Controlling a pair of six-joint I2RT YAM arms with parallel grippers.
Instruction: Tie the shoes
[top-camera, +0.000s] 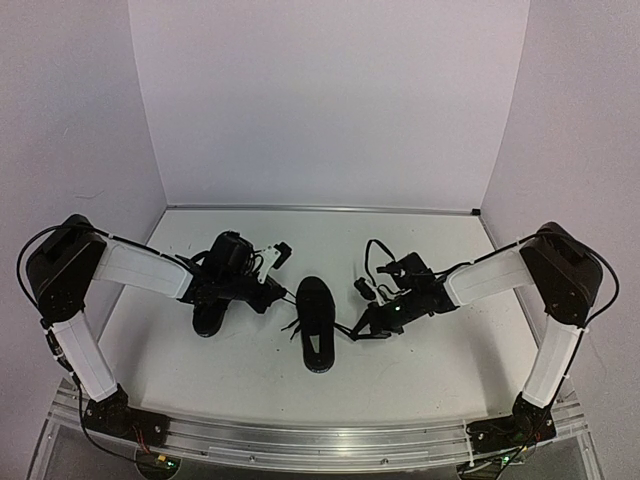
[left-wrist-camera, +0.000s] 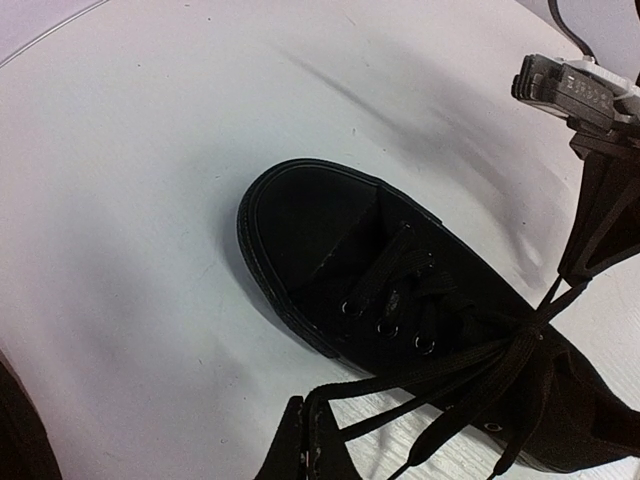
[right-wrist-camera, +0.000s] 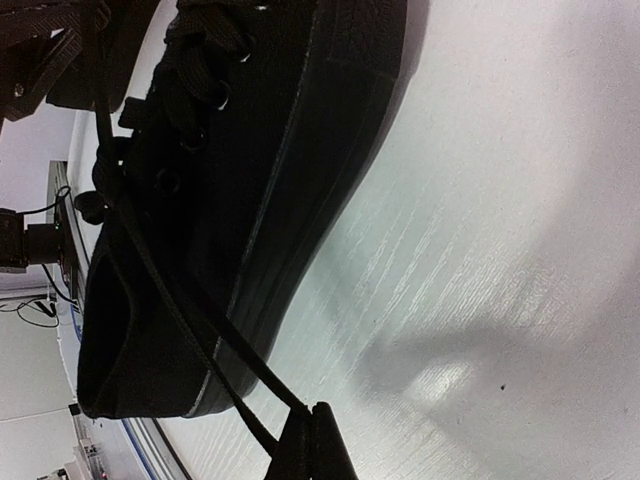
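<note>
1. Two shoes on the worktop (top-camera: 440, 385): the middle shoe (top-camera: 316, 335), and a second shoe (top-camera: 208, 318) left of it, below the left arm (top-camera: 140, 265).
2. Right pincer (right-wrist-camera: 310, 445), just right of the middle shoe, is pressed together on its lace (right-wrist-camera: 250, 368), pulled taut.
3. Left pincer (left-wrist-camera: 440, 345), left of the middle shoe, is pressed together on lace strands (left-wrist-camera: 470, 365), pulled taut toward the shoe.
4. A bow shows on the middle shoe, being pulled tight; I judge tying it nearly done, the second shoe left to do.
</note>
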